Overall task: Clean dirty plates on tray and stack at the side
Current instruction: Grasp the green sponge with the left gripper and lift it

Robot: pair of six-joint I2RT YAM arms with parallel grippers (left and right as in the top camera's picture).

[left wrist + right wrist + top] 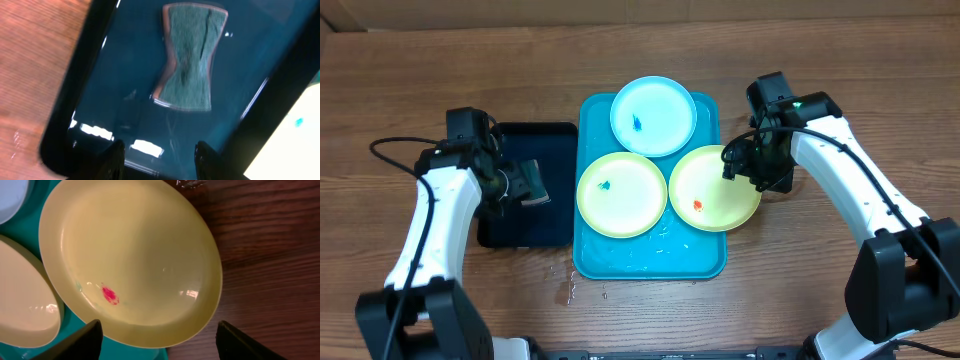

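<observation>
Three plates lie on the turquoise tray (650,258). The light-blue plate (653,115) at the back has a blue smear. The left lime-green plate (621,193) has a blue smear. The right lime-green plate (714,187) has a red-orange smear and overhangs the tray's right edge. My right gripper (745,165) is open, its fingers (160,335) above that plate without holding it. My left gripper (523,185) is open over the black tray, its fingers (159,150) apart from a green sponge (190,65) lying ahead.
The smaller black tray (545,228) sits left of the turquoise tray and looks wet inside (115,90). Water drops lie on the turquoise tray's front and on the wooden table (570,290) near its front left corner. Bare wood (270,255) lies right of the plates.
</observation>
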